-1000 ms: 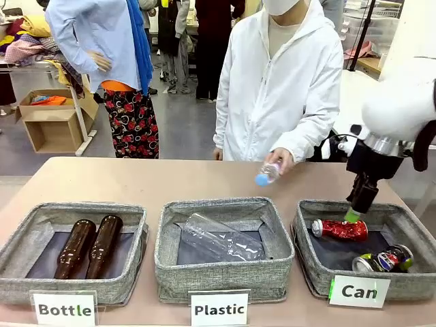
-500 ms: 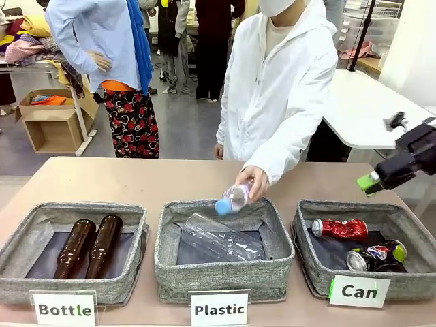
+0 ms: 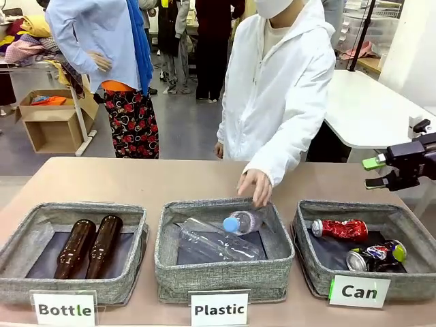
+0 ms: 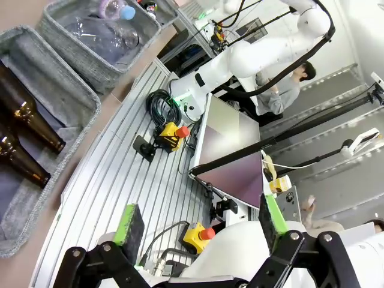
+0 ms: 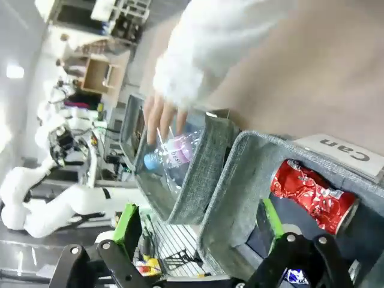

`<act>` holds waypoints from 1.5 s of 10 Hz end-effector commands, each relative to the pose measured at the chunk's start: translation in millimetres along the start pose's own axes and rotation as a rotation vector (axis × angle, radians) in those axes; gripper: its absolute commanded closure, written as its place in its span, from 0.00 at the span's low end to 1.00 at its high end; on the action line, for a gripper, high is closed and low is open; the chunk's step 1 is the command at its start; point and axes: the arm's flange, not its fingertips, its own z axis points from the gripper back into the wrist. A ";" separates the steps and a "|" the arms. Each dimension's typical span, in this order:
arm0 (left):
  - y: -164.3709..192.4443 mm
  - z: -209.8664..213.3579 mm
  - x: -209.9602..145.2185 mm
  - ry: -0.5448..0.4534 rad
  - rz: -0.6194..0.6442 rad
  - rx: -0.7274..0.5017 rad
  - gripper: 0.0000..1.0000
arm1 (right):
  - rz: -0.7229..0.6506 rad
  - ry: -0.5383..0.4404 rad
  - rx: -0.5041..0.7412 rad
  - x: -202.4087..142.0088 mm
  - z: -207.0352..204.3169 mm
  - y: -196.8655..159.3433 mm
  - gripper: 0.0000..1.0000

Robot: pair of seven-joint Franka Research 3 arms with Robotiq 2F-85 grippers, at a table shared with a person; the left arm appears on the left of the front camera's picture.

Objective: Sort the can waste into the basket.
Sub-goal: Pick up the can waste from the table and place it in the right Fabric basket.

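Two crushed cans [image 3: 357, 245] lie inside the "Can" basket [image 3: 310, 276]

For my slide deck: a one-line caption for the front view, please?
Both cans, red and blue-black, lie in the Can basket; right gripper open beside it.

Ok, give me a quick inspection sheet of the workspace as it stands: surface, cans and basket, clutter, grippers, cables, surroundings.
Surface: tan table, three grey baskets in a row.
Job's things: red can and dark can both lie in the Can basket.
Clutter: two brown bottles in the Bottle basket; clear bottles in the Plastic basket, the person's hand just above a blue-capped bottle.
Grippers: right gripper open, empty, above the table's right edge; left gripper open, empty.
Cables: black coil on the slatted base.
Surroundings: people behind, white table.
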 end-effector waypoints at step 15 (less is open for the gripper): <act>-1.5 -0.8 -1.6 -0.002 -0.004 -0.009 0.00 | 0.042 0.040 -0.026 0.4 6.3 7.2 0.00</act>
